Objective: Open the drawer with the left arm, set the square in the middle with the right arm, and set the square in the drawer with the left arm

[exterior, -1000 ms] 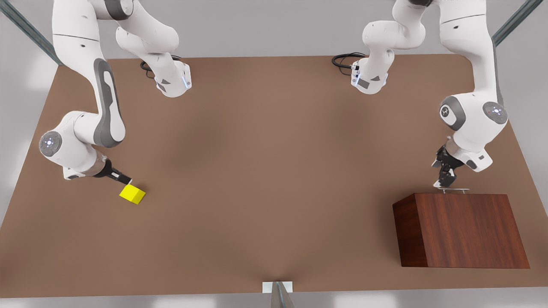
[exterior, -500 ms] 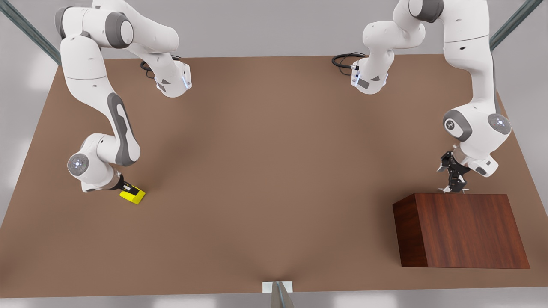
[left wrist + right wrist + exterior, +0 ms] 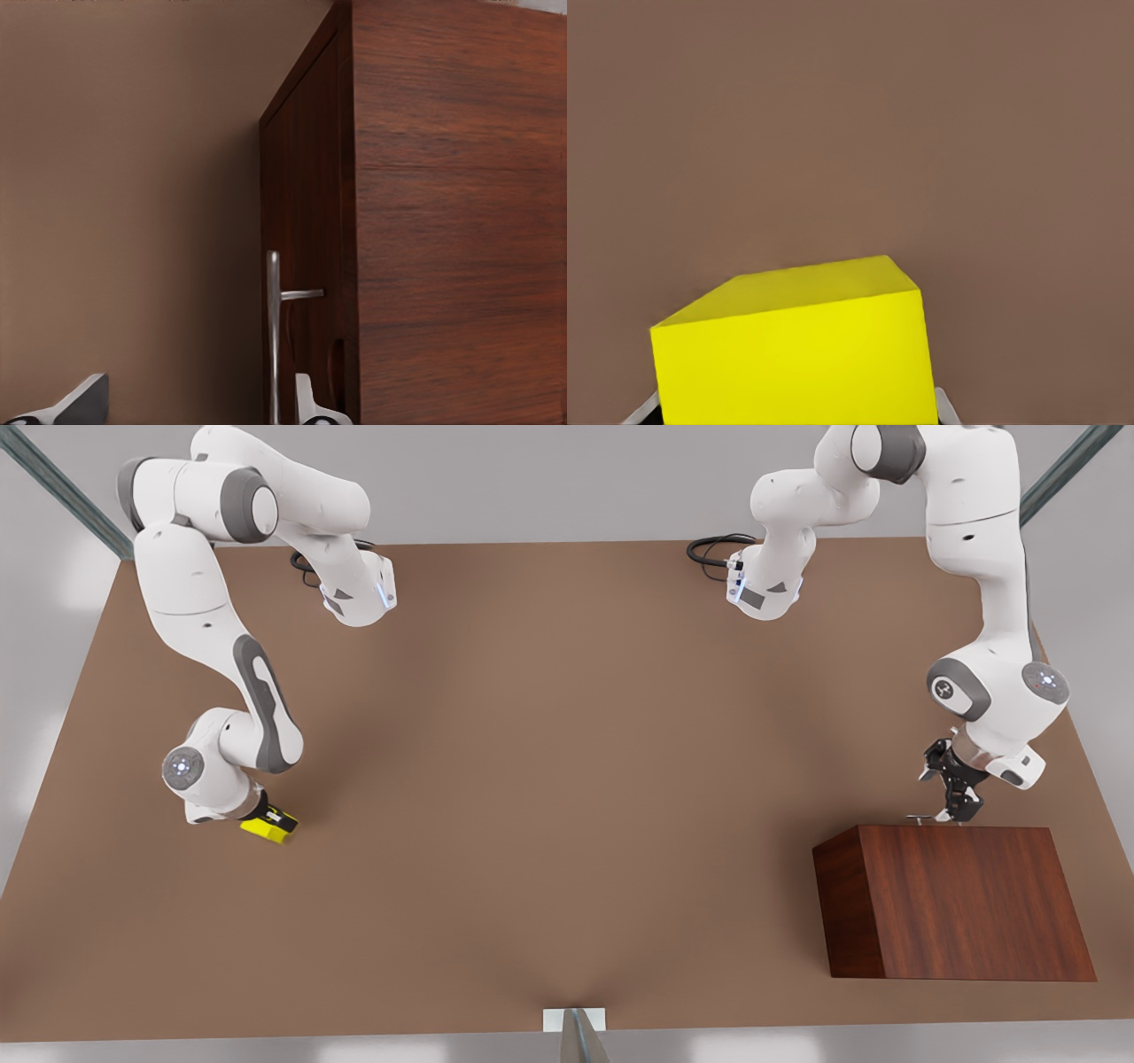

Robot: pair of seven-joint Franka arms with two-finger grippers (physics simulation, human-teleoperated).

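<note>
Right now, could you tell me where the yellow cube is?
The yellow cube sits on the brown table at the front view's left, between the right gripper's fingers, far from the wooden drawer box.

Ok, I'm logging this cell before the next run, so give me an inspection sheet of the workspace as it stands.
Surface: brown tabletop, bare in the middle.
Drawer: reddish-brown box at the front view's right, drawer closed, silver handle not yet pulled.
Square: yellow cube on the table at the front view's left.
Clutter: nothing seen.
Left gripper: at the handle, fingers apart, straddling the bar.
Right gripper: down over the cube, fingers on either side; grip cannot be told.
Cables: black loops at both arm bases.
Surroundings: grey walls, metal struts at the corners.
</note>
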